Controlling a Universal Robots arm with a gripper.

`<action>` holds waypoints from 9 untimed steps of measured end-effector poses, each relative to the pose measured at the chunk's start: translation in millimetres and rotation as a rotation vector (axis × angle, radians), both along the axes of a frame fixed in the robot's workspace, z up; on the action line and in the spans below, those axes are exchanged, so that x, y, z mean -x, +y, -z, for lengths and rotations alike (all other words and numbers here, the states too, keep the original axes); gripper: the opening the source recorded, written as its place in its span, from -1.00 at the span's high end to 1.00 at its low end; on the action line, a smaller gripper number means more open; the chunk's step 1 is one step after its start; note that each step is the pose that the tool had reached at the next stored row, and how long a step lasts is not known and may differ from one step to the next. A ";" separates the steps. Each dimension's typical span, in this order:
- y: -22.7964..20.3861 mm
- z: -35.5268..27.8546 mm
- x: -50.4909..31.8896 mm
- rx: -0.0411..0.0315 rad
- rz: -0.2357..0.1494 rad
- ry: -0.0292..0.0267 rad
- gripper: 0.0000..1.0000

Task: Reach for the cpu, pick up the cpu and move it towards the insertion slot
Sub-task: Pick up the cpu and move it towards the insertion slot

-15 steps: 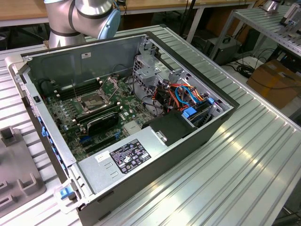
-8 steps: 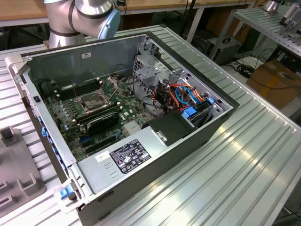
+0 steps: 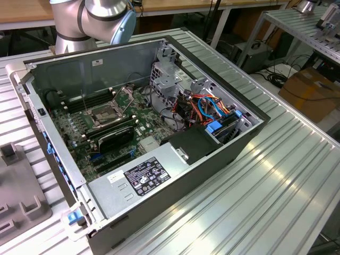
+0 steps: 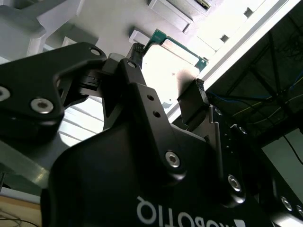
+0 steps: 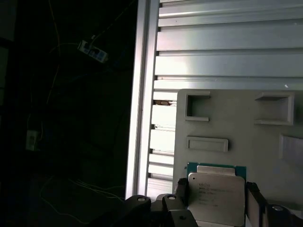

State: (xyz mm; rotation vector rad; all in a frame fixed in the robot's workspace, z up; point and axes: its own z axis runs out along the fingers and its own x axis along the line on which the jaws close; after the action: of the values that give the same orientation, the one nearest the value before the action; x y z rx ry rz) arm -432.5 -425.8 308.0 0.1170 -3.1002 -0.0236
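Note:
In both wrist views the cpu point(image 5: 215, 196) point(image 4: 166, 59), a pale silver square chip with a green rim, sits between my black fingers. One finger point(image 5: 181, 190) presses on one edge and the other finger point(image 5: 253, 198) on the opposite edge. My gripper point(image 5: 217, 201) point(image 4: 168, 70) is shut on the cpu, just over a grey holder plate point(image 5: 236, 123) with rectangular recesses. In the exterior view the insertion slot point(image 3: 104, 113), a silver-framed socket with a dark centre, lies on the motherboard inside the open computer case point(image 3: 212, 159). The arm's grey joints point(image 3: 93, 18) are at the top left of that view.
The case rests on a ribbed aluminium table point(image 3: 265, 202). The table's edge rail point(image 5: 142, 94) runs beside the holder plate, with a dark floor and cables beyond it. Black memory slots point(image 3: 114, 133), a drive cage point(image 3: 164, 79) and a power supply point(image 3: 141, 178) surround the socket. A grey fixture point(image 3: 18, 196) stands at the exterior view's left.

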 end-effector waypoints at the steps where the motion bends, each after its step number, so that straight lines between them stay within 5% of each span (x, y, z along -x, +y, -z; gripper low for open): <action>1: 0.0 -0.2 0.0 0.0000 0.000 0.0000 -0.10; 9: 0.0 -3.1 0.0 -0.0001 0.000 -0.0001 -0.10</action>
State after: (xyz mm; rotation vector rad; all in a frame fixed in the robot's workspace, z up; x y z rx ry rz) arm -432.5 -425.8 311.1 0.1170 -3.1004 -0.0237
